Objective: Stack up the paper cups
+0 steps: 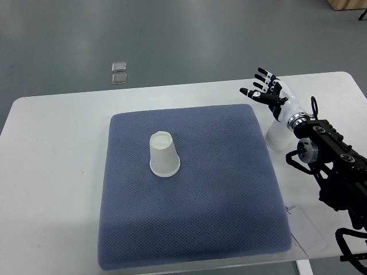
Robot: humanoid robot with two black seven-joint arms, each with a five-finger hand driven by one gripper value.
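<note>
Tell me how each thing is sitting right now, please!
Cup on the mat: upside down, standing alone, not stacked.
Cup by the arm: on the table beside the mat, partly hidden, not held.
Right hand: open, fingers spread, holding nothing.
Blue mat: lying flat on the table.

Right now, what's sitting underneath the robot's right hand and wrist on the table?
A second paper cup stands on the white table, just off the blue mat. The right hand, fingers spread, holds nothing; the wrist covers the cup's top, so its orientation stays unclear.
</note>
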